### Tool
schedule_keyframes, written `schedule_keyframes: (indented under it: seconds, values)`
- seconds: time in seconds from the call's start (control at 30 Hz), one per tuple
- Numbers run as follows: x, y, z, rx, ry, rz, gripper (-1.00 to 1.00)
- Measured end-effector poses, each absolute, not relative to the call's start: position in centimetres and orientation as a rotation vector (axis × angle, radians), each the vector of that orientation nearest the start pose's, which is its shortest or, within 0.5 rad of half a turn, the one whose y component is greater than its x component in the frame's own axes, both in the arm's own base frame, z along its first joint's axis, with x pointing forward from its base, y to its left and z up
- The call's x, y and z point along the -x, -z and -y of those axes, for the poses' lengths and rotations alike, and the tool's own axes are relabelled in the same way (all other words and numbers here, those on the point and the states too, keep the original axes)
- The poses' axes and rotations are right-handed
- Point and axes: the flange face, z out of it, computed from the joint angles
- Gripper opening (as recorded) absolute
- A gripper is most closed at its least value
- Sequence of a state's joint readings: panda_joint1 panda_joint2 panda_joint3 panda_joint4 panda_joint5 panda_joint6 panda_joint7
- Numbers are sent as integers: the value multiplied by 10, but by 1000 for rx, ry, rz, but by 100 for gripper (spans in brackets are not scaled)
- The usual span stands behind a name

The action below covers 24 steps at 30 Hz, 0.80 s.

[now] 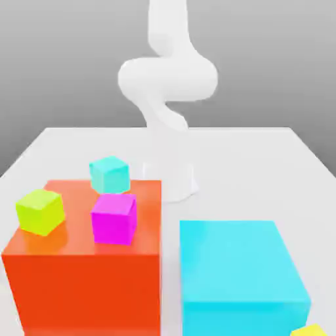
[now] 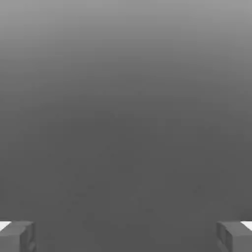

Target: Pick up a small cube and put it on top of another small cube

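Note:
The small pure-yellow cube peeks in at the bottom right corner of the exterior view, on the table just beside the big cyan block; most of it is cut off by the picture's edge. Three other small cubes rest on the big red block: a lime one, a magenta one and a cyan one. In the hand view my gripper is open, its two fingertips far apart with nothing between them, facing plain grey background.
The white arm rises from its base at the back middle of the white table and bends up out of the picture. The two big blocks stand side by side at the front with a narrow gap between them.

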<state>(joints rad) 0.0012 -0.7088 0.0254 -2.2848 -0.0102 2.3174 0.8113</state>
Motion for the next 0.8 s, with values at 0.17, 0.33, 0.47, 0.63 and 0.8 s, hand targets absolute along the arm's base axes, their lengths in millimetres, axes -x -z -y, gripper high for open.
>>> schedule_keyframes:
  seconds: [0.17,0.33,0.47,0.63,0.8]
  values:
    - [-438,-632,-43,2621,853,-1009,0]
    - [-487,-567,-75,2731,724,-977,0]
    - [-517,-509,-102,2812,614,-941,0]
    - [-541,-430,-140,2903,464,-876,0]
    - [-553,-347,-173,2974,306,-823,0]
